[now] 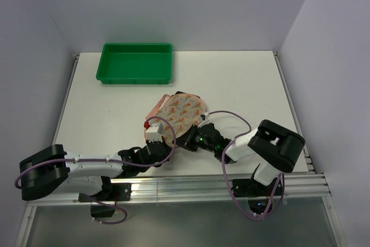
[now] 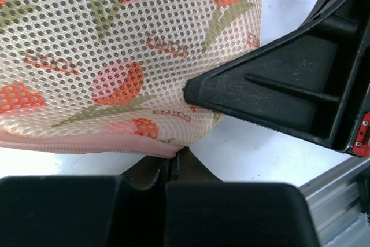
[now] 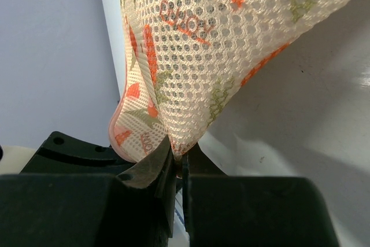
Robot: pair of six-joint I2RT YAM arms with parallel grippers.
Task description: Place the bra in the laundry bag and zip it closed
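Where both hands (image 2: pixel 176 161) (image 3: pixel 178 157) pinch, the laundry bag (image 1: pixel 182 114) puckers.

Bright, even light falls from above, and the white counter (image 1: pixel 243 79) gleams mildly. Both wrist views show the bag (image 2: pixel 115 56) mesh sharply; the right one shows a soft shadow beneath it.

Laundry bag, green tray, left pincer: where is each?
laundry bag (image 1: pixel 182 114), top external view, middle of printed mesh.
green tray (image 1: pixel 136 62), top external view, bare floor.
left pincer (image 2: pixel 175 159), left wrist view, between its fingertips, pinching the bag's hem.
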